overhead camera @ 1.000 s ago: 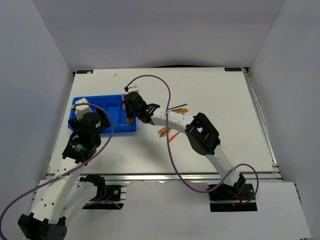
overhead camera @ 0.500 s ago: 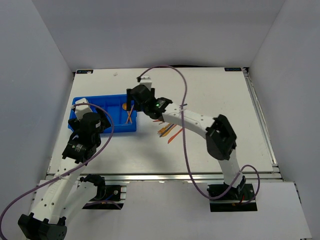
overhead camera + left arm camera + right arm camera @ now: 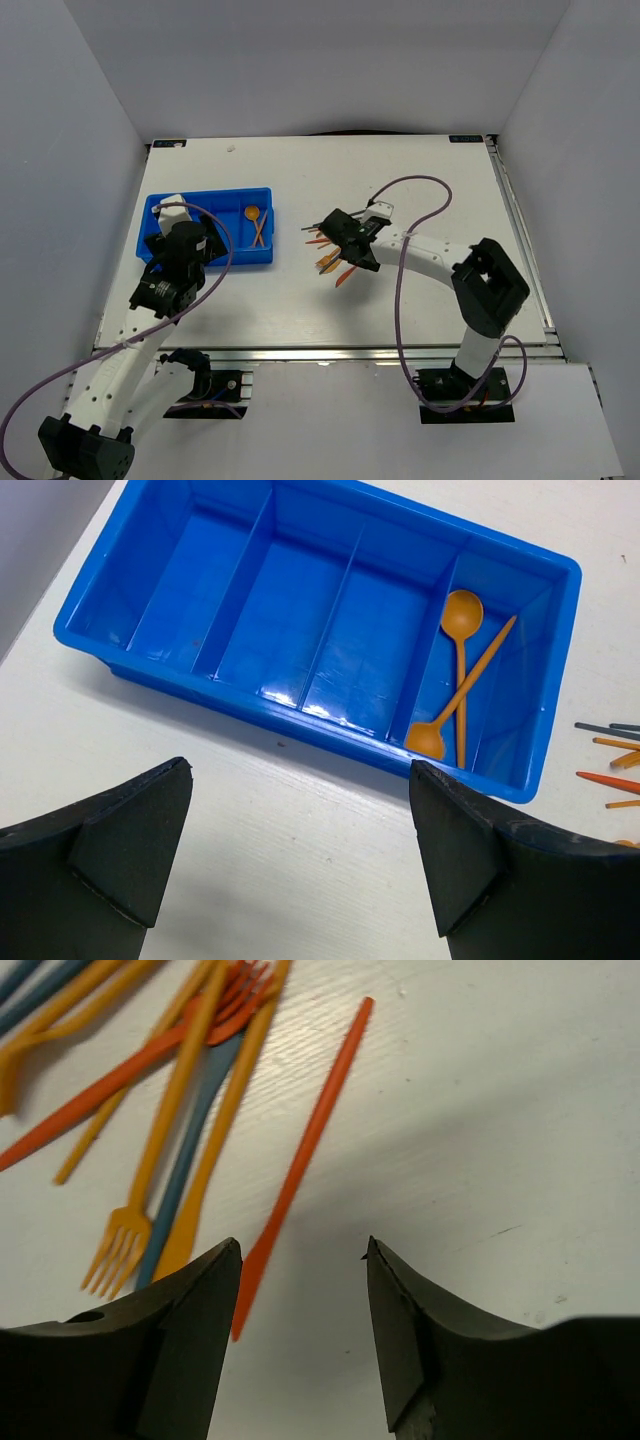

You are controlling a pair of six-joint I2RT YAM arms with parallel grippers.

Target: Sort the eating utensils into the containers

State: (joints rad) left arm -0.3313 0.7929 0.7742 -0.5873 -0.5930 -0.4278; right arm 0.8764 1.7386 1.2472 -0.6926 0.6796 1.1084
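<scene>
The blue tray [image 3: 200, 207] sits at the left of the table, and two orange spoons [image 3: 256, 222] lie crossed in its rightmost compartment. In the left wrist view the tray [image 3: 300, 610] and the spoons [image 3: 461, 680] are clear, and its other compartments are bare. My left gripper [image 3: 300, 850] is open and empty, just in front of the tray's near wall. Loose utensils [image 3: 332, 262] lie mid-table. My right gripper [image 3: 345, 243] hangs over them, open and empty [image 3: 303, 1260]. A red stick [image 3: 305, 1150] ends by its left finger, beside an orange fork [image 3: 160, 1140] and a grey-blue utensil [image 3: 195, 1150].
More orange and dark sticks [image 3: 607, 745] lie right of the tray. The purple cable [image 3: 410, 235] loops above the right arm. White walls stand on the table's left, back and right sides.
My right gripper left an orange spoon in the tray's right compartment and swung right, to above the loose pile. The left arm shifted slightly.
</scene>
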